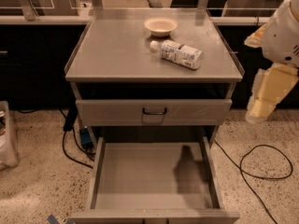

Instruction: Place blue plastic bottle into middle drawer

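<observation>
The blue plastic bottle (177, 53) lies on its side on the grey cabinet top (112, 55), white cap toward the left, just in front of the cream bowl (160, 26). The middle drawer (152, 176) is pulled out at the bottom of the view, a shallow grey tray with a bare floor. My gripper (258, 110) hangs at the right edge on the white and cream arm (282, 31), beside the cabinet's right side. It is above the level of the top and well away from the bottle, holding nothing that I can see.
A shut drawer with a small black handle (154, 111) sits above the open one. Black cables (261, 164) lie on the speckled floor right and left of the cabinet. Dark counters run along the back wall.
</observation>
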`<state>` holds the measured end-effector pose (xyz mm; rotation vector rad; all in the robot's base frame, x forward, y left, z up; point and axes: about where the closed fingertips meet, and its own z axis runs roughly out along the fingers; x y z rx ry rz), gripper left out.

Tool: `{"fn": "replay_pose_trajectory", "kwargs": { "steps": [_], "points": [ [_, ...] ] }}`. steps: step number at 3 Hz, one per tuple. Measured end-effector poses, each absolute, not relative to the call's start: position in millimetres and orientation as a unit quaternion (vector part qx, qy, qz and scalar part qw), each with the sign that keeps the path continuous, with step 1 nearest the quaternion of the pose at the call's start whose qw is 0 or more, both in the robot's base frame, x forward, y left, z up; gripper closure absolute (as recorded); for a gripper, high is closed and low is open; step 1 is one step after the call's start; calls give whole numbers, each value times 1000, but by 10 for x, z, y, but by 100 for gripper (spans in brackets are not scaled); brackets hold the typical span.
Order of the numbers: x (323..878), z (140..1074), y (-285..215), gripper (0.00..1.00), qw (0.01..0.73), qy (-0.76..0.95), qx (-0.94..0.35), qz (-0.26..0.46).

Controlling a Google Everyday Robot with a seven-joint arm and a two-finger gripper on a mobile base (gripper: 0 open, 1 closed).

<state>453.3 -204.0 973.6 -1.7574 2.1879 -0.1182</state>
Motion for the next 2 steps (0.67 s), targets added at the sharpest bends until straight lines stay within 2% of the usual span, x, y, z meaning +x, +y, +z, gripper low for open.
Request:
{"fn": "replay_pose_trajectory", "kwargs": {
  "steps": [2],
  "points": [
    [5261,9752,-1616,0,194,724,-657,-78]
  ]
}}
